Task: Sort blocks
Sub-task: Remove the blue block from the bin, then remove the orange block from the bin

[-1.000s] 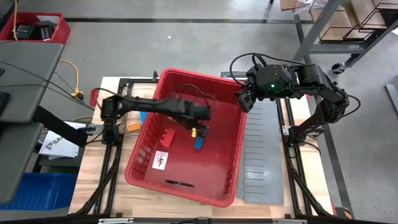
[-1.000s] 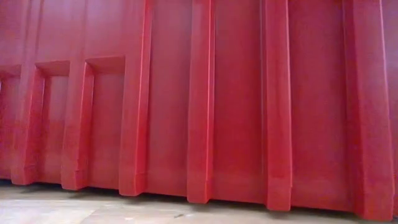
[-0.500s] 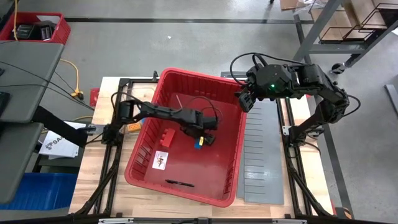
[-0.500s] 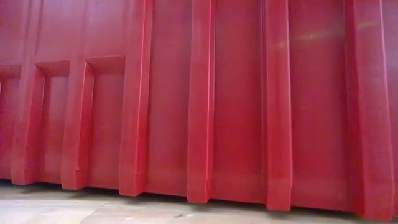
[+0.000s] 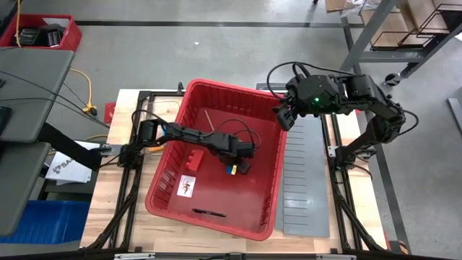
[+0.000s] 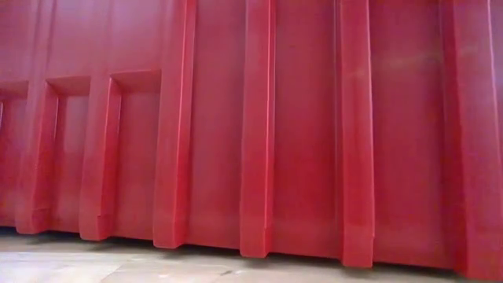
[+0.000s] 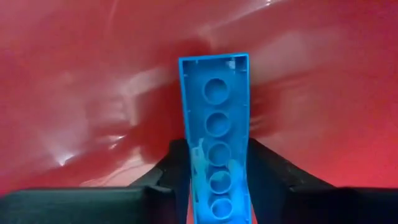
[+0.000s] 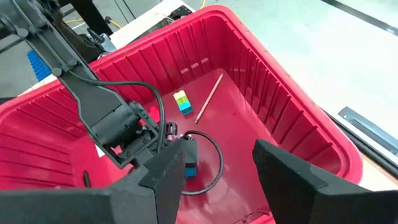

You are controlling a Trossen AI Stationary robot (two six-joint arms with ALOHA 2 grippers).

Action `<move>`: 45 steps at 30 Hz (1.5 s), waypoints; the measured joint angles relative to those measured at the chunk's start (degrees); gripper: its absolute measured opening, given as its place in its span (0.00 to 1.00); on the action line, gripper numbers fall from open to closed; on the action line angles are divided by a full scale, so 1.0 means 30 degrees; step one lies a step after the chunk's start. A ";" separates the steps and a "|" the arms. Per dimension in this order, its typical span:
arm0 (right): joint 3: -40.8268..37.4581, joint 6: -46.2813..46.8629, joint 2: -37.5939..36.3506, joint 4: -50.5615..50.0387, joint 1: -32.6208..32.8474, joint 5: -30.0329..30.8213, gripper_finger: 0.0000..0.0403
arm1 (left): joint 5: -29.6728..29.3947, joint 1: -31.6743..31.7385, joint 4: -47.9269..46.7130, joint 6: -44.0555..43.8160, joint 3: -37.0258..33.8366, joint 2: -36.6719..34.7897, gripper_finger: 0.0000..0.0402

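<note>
A large red bin [image 5: 263,206] stands on the table, and its ribbed wall [image 6: 251,126] fills the low view. My left gripper [image 5: 241,163] reaches down into it, shut on a long blue block [image 7: 216,134] that shows its hollow side with round holes; the same blue block [image 8: 189,169] appears in the right wrist view. On the bin floor lie a red block [image 5: 193,159] and a green-yellow-blue stack [image 8: 182,101]. My right gripper [image 8: 217,186] hangs open, high over the bin's far right rim, and touches nothing. My left gripper pinches the blue block's two long sides [image 7: 193,168] between its two fingers [image 7: 165,171], at the end nearest the wrist. The fingers come from above, pointing down, one on each side, and the block's far end reaches out past them over the bin floor.
In the bin also lie a thin stick [image 8: 208,102], a white card [image 5: 186,185] and a black pen [image 5: 208,212]. Grey slotted sheets [image 5: 307,177] lie right of the bin. An orange piece [image 5: 154,148] sits on the table left of it.
My left gripper has gone down into the bin and a little toward the table's right and near edges, coming to rest at the blue block on the floor. My right arm has kept still.
</note>
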 joint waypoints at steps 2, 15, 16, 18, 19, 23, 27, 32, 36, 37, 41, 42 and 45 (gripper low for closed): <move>0.0000 -0.0254 0.0000 0.0000 -0.0002 -0.0002 0.46 | -0.0153 0.0004 0.0021 0.0152 0.0126 -0.0385 0.27; 0.0000 -0.1092 -0.0044 0.0005 0.0000 0.0467 0.46 | -0.4645 0.0561 -0.5209 0.3028 0.2292 -0.9157 0.27; 0.0000 -0.1116 -0.0044 0.0002 -0.0002 0.0532 0.46 | -0.5880 0.0787 -0.6311 0.2791 0.2338 -1.0100 0.27; 0.0000 -0.1124 -0.0044 0.0007 -0.0002 0.0672 0.46 | -0.8206 0.1499 -0.8662 0.1867 0.2336 -1.1751 0.27; 0.0000 -0.1097 -0.0044 0.0017 -0.0002 0.0676 0.46 | -0.9161 0.1917 -0.9787 0.1218 0.2311 -1.2417 0.27; 0.0000 -0.1060 -0.0044 0.0420 -0.0002 0.0875 0.46 | -1.1794 0.4135 -1.3396 -0.0831 0.2164 -1.4822 0.27; 0.0000 -0.0644 -0.0047 0.0753 -0.0002 0.0876 0.46 | -1.0824 0.6807 -1.4118 -0.0703 -0.0081 -1.6658 0.27; 0.0000 -0.0632 -0.0051 0.1241 -0.0002 0.0887 0.46 | -0.8327 0.8751 -1.3997 -0.1531 -0.5245 -1.8182 0.27; 0.0000 -0.0633 -0.0051 0.1297 -0.0002 0.0885 0.46 | -0.6332 0.9362 -1.2785 -0.1727 -0.8930 -1.8604 0.27; 0.0000 -0.0626 -0.0051 0.1297 -0.0002 0.0887 0.46 | -0.5963 0.9377 -1.2532 -0.1867 -0.9564 -1.8685 0.29; 0.0000 -0.0582 -0.0051 0.1304 -0.0002 0.0879 0.46 | -0.4515 0.9442 -1.0531 -0.2040 -1.0986 -1.8874 0.51; 0.0000 -0.0477 -0.0051 0.1304 -0.0002 0.0878 0.46 | -0.4105 0.9435 -1.0070 -0.1926 -1.1103 -1.8870 0.56; 0.0000 -0.0276 -0.0051 0.1304 0.0001 0.0887 0.46 | -0.3801 0.9536 -0.9574 -0.1432 -1.1065 -1.8844 0.69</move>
